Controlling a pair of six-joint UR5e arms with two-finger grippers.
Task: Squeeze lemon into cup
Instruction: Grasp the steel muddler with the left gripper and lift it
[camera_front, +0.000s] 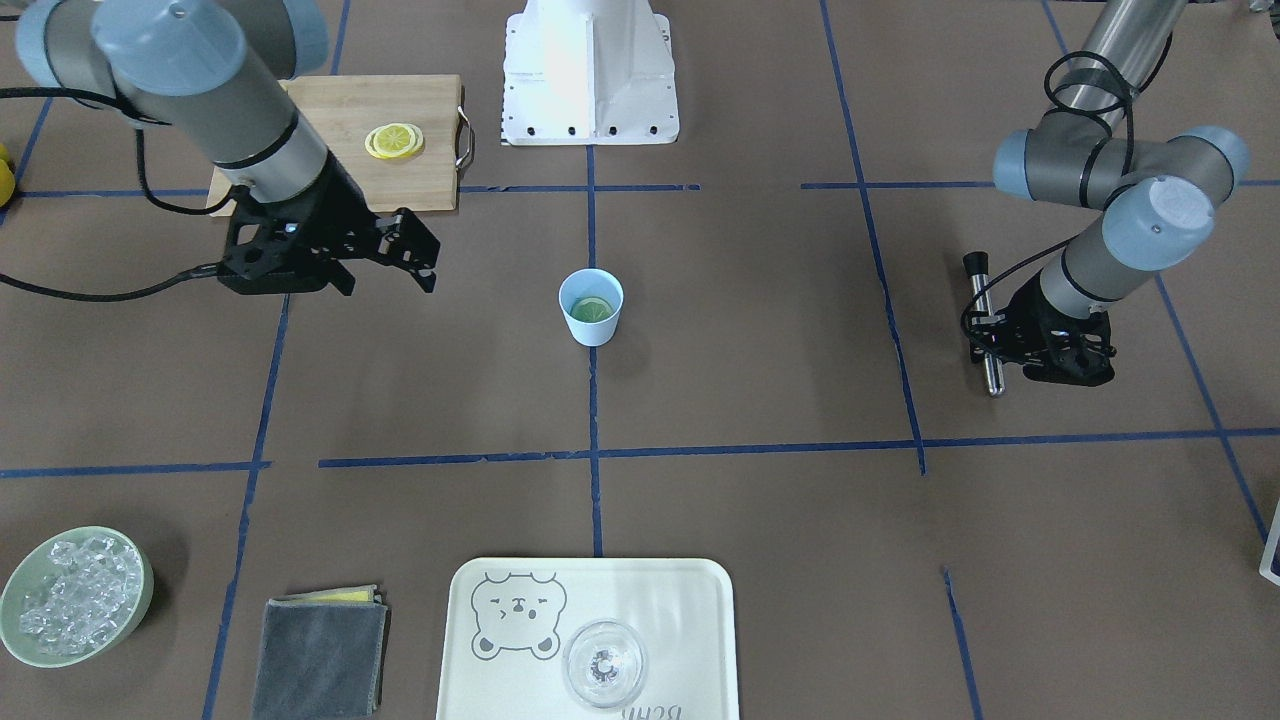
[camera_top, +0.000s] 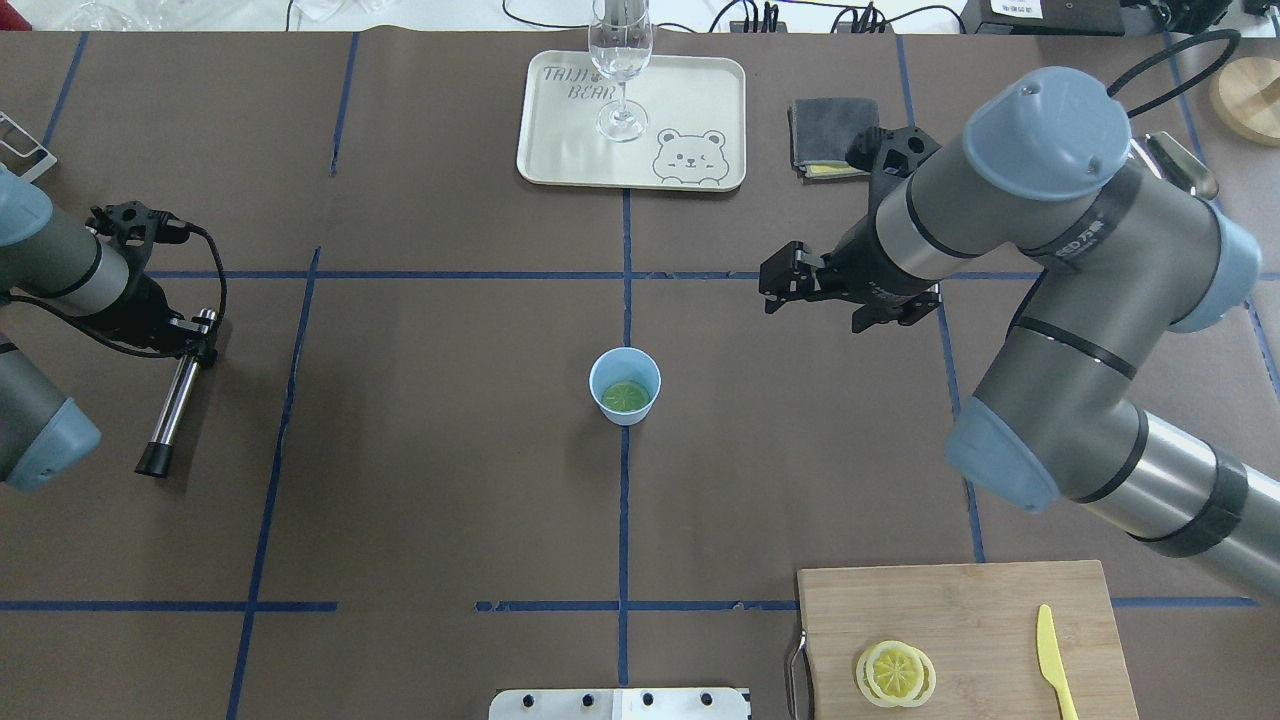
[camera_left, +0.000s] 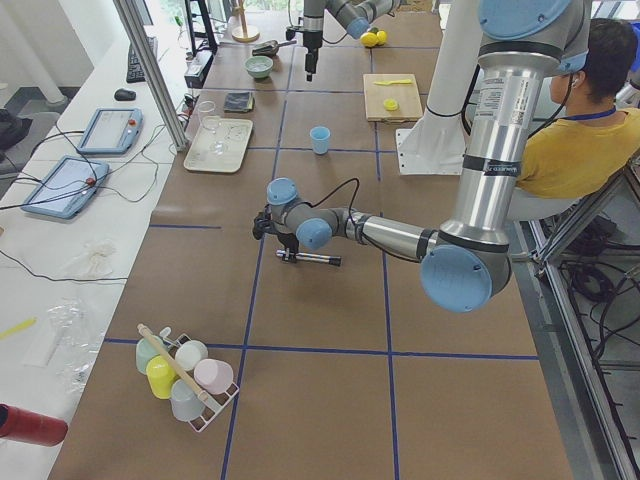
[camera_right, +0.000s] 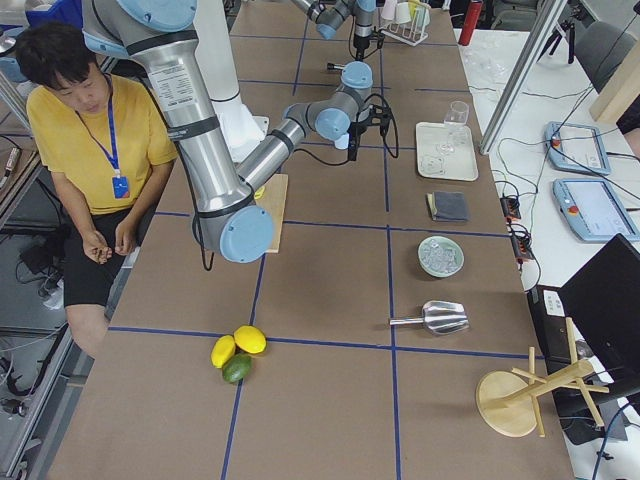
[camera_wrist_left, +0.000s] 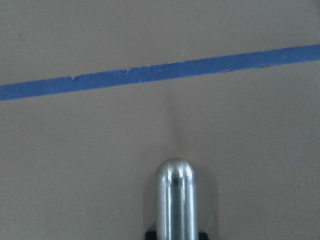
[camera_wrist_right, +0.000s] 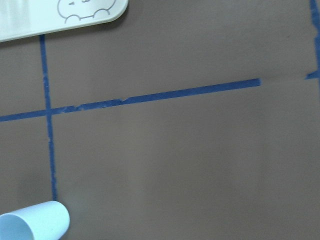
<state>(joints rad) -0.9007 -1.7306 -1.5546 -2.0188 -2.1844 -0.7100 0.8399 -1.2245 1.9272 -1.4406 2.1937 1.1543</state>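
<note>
Lying in the cup (camera_top: 625, 418), lemon (camera_top: 626, 397) escapes wrist view; right jaws released, left jaws grasping rod (camera_top: 178, 390).

Your right arm (camera_top: 1050, 300) reaches forward on the right side, elbow raised and forearm sloping down. The right tool (camera_top: 785, 280) hangs empty with its fingers apart, pointing toward the middle. Your left arm (camera_top: 50, 270) is folded low at the left edge, wrist bent down. The left tool (camera_top: 195, 335) is clamped near one end of a metal rod (camera_top: 175, 400) that lies level.

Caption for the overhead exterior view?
Lemon slice in cup; right gripper open nearby, left gripper holding a steel rod.
</note>
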